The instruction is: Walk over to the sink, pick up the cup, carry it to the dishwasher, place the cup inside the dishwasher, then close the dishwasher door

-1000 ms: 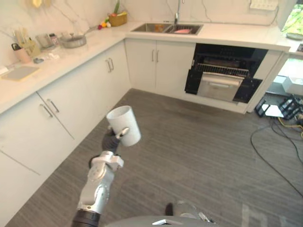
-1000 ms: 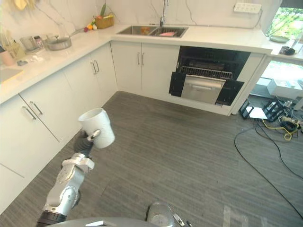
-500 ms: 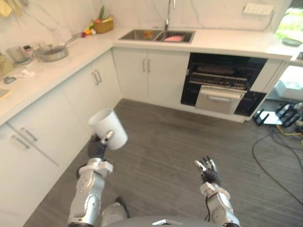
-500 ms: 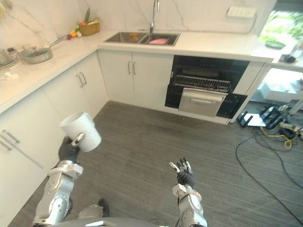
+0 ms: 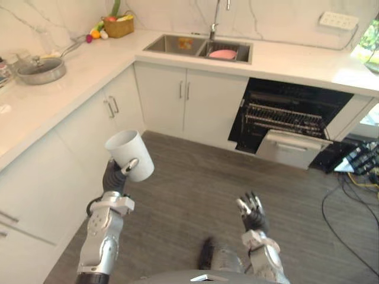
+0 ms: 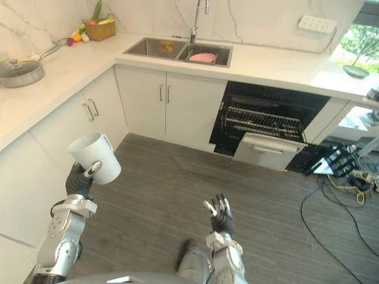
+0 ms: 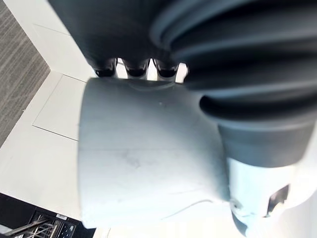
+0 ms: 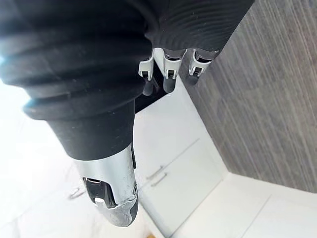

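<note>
A white cup (image 5: 129,154) is held up, tilted, over the grey floor by my left hand (image 5: 112,177), whose fingers and thumb are curled round it. In the left wrist view the cup (image 7: 143,158) sits against the palm with the thumb (image 7: 257,193) across its side. The dishwasher (image 5: 290,121) stands open under the far counter, its door (image 5: 293,149) dropped down and a wire rack (image 5: 285,115) showing inside. Left of it, the sink (image 5: 201,47) holds a pink item. My right hand (image 5: 251,212) hovers well above the floor, fingers spread open and holding nothing.
White cabinets (image 5: 118,112) run along the left and back, close beside my left arm. On the counter stand a pan (image 5: 40,69) and a fruit basket (image 5: 117,25). Cables (image 5: 355,195) lie on the floor at the right, near a black rack (image 5: 361,157).
The camera has moved closer to the cabinets and dishwasher, so the whole kitchen has shifted. My right hand came into view half a second ago. The cup stays in my left hand.
</note>
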You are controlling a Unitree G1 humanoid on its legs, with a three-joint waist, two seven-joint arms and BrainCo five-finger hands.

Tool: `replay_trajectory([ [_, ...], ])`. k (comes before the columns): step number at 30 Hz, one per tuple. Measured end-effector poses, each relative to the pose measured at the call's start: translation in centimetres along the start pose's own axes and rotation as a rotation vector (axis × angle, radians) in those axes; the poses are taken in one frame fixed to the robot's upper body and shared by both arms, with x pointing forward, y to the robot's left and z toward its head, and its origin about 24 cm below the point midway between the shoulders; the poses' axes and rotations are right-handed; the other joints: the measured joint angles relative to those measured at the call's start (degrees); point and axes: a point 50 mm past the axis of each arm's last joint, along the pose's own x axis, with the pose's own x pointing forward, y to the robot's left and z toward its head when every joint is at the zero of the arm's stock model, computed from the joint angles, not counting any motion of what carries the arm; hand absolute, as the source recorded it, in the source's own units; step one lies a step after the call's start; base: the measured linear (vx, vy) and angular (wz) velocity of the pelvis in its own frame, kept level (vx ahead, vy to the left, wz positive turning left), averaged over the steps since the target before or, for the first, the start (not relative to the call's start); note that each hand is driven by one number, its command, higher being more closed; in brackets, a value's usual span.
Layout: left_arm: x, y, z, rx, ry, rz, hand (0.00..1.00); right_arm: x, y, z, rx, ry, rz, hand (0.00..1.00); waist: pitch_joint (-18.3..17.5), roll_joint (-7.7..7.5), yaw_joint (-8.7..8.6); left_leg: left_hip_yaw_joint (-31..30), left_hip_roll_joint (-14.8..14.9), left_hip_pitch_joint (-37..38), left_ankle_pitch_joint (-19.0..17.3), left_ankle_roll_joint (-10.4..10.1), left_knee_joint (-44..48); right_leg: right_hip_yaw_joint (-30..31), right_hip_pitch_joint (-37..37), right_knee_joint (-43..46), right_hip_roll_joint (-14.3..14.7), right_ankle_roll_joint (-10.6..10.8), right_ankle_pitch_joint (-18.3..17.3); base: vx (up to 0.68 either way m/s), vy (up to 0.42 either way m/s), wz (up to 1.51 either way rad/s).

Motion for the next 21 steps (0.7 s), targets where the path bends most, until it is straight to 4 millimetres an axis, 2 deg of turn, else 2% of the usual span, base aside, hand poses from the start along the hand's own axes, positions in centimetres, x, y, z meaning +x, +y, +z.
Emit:
replay_trajectory([
  [1, -0.2, -0.1, -0.6, -0.014, 0.019, 0.001, 1.00, 0.0, -0.6, 0.4, -0.020, -0.005, -0.010, 0.00, -0.81, 1.82, 0.24, 0.38, 1.71, 0.05, -1.73, -0.59, 0.46, 0.41, 0.62, -0.60, 1.70, 1.04, -2.89, 0.35, -0.155, -0.02],
  [2, -0.1, -0.5, -0.6, -0.019, 0.020, -0.021, 1.00, 0.1, -1.0, 1.0, -0.030, -0.025, -0.018, 0.00, -0.08, 3.16, -0.26, 0.38, 2.74, 0.04, -2.63, -0.77, 0.86, 0.10, 1.09, -0.52, 2.55, 1.00, -4.60, 0.47, -0.224, 0.07],
  [3, -0.1, -0.7, -0.6, -0.018, 0.020, -0.039, 1.00, 0.1, -1.3, 1.3, -0.037, -0.031, -0.025, 0.00, 0.32, 4.02, -0.37, 0.44, 3.44, 0.23, -4.00, -0.64, 1.28, -0.08, 1.45, 0.29, 3.28, 2.16, -8.32, 0.30, -0.168, 0.05],
  [4, -0.1, -0.8, -0.7, -0.015, 0.024, -0.046, 1.00, 0.1, -1.6, 1.6, -0.039, -0.044, -0.037, 0.00, 1.09, 5.65, -0.34, 1.12, 5.40, 1.02, -6.14, -0.05, 3.76, -0.45, 1.97, 3.22, 4.06, 3.40, -13.63, 0.34, -0.186, -0.09],
  [5, -0.1, -0.8, -0.7, 0.005, 0.025, -0.056, 1.00, 0.2, -1.5, 1.5, -0.036, -0.044, -0.037, 0.00, 1.15, 6.48, -0.02, 2.04, 7.33, 0.43, -7.56, 1.27, 10.69, -0.71, 2.85, 5.69, 4.43, 3.85, -16.62, 0.26, -0.150, -0.21],
  [6, 0.0, -1.0, -0.8, 0.009, 0.028, -0.066, 1.00, 0.2, -1.4, 1.5, -0.041, -0.042, -0.031, 0.00, 1.02, 6.18, 0.14, 2.82, 8.75, -1.27, -7.32, 1.90, 16.59, -0.36, 3.11, 6.29, 4.48, 3.79, -17.37, 0.23, -0.168, -0.31],
  [7, 0.0, -1.2, -0.8, 0.008, 0.027, -0.074, 1.00, 0.3, -1.4, 1.8, -0.055, -0.052, -0.019, 0.00, 0.56, 6.70, 0.65, 3.24, 12.29, -5.40, -4.49, 3.40, 28.27, 0.08, 4.80, 5.16, 5.59, 3.86, -18.14, 0.23, -0.163, -0.35],
  [8, 0.0, -1.7, -1.0, 0.004, 0.033, -0.093, 1.00, 0.5, -1.4, 2.5, -0.083, -0.074, -0.006, 0.00, 0.21, 7.61, 0.84, 2.22, 15.92, -9.17, 1.11, 0.78, 37.82, 0.47, 7.11, 2.79, 7.44, 3.91, -18.36, 0.25, -0.150, -0.35],
  [9, 0.0, -1.8, -1.1, 0.003, 0.036, -0.099, 1.00, 0.7, -1.3, 3.0, -0.098, -0.087, 0.004, 0.00, 0.14, 7.57, 0.89, 1.73, 17.30, -10.77, 2.91, -0.73, 41.57, 1.01, 7.92, 1.68, 7.97, 3.84, -18.45, 0.31, -0.073, -0.37],
  [10, -0.1, -1.9, -1.2, -0.002, 0.039, -0.102, 1.00, 1.1, -0.7, 4.1, -0.113, -0.128, 0.037, 0.00, -0.14, 8.01, 1.10, 2.43, 18.75, -12.72, 1.87, -2.76, 44.94, 2.18, 9.30, 0.34, 8.35, 3.98, -18.67, 0.32, -0.052, -0.47],
  [11, -0.1, -2.0, -1.2, -0.010, 0.039, -0.098, 1.00, 1.6, 0.0, 5.0, -0.116, -0.174, 0.068, 0.00, -0.07, 7.92, 0.89, 3.51, 18.85, -13.65, 0.24, -1.78, 43.99, 3.79, 10.82, -0.83, 8.33, 3.62, -18.46, 0.37, -0.040, -0.52],
  [13, -0.2, -2.0, -1.4, -0.018, 0.044, -0.093, 1.00, 2.0, 1.0, 6.0, -0.116, -0.227, 0.110, 0.00, 0.11, 7.62, 0.96, 2.25, 17.86, -14.88, -2.03, -0.79, 38.90, 6.95, 13.71, -2.47, 8.32, 4.62, -19.05, 0.30, -0.021, -0.57],
  [15, -0.9, -2.0, -2.0, -0.041, 0.060, -0.073, 1.00, 2.0, 1.9, 6.3, -0.116, -0.250, 0.147, 0.00, 0.32, 7.18, 1.04, -2.73, 15.50, -16.40, -2.14, -1.82, 30.77, 10.41, 16.71, -3.56, 8.10, 5.86, -19.80, 0.19, 0.021, -0.60],
  [17, -1.9, -1.8, -2.4, -0.059, 0.077, -0.048, 1.00, 2.3, 2.8, 6.2, -0.116, -0.252, 0.179, 0.00, 0.33, 7.12, 1.26, -6.50, 15.00, -18.01, -0.34, -3.50, 20.68, 13.38, 17.97, -3.66, 7.67, 7.30, -21.08, 0.29, 0.148, -0.87],
  [18, -2.4, -1.6, -2.8, -0.064, 0.096, -0.033, 1.00, 2.3, 3.1, 6.0, -0.114, -0.244, 0.191, 0.00, 0.32, 6.45, 1.19, -8.00, 15.01, -18.79, 3.23, -3.89, 10.63, 15.92, 18.32, -2.87, 6.59, 8.52, -21.93, 0.34, 0.198, -0.93],
  [19, -2.6, -1.5, -2.9, -0.068, 0.100, -0.030, 1.00, 2.2, 3.1, 6.0, -0.110, -0.243, 0.191, 0.00, 0.32, 6.19, 1.14, -8.04, 14.99, -18.91, 4.41, -3.99, 7.05, 16.74, 18.29, -2.10, 5.91, 9.05, -22.37, 0.32, 0.185, -0.90],
  [21, -2.6, -1.7, -2.9, -0.074, 0.095, -0.052, 1.00, 1.9, 2.3, 6.0, -0.119, -0.240, 0.170, 0.00, 0.60, 5.95, 0.14, -7.86, 14.62, -19.33, 6.08, -4.12, 1.80, 20.33, 18.41, 2.73, 3.46, 12.80, -25.77, 0.34, 0.272, -0.73],
])
